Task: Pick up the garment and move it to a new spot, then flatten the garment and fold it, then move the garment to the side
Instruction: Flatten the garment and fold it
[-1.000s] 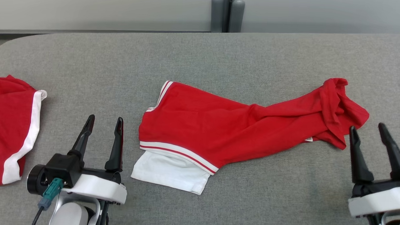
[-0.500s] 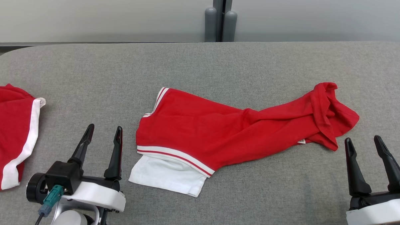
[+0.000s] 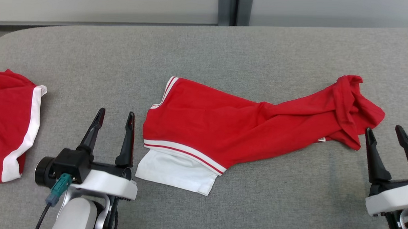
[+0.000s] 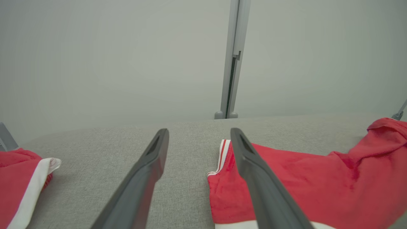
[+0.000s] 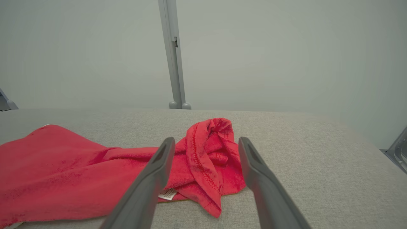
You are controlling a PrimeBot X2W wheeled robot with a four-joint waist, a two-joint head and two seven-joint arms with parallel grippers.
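Looks like lab or test bay: grey felt-topped table (image 3: 260, 52), bare pale partition panels (image 4: 111, 57), metal post (image 4: 234, 38).

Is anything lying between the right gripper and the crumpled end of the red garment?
Nothing visible does. The open right gripper points at the crumpled end of the garment, with just bare grey table between them.

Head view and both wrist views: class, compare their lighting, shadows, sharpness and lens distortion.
Head view: even soft light, no glare, only a faint shadow beside the red garment. Left wrist view: the close dark fingers look soft-edged and stretched by the wide lens. Right wrist view: the garment's stitching reads crisply; wall flat-lit.
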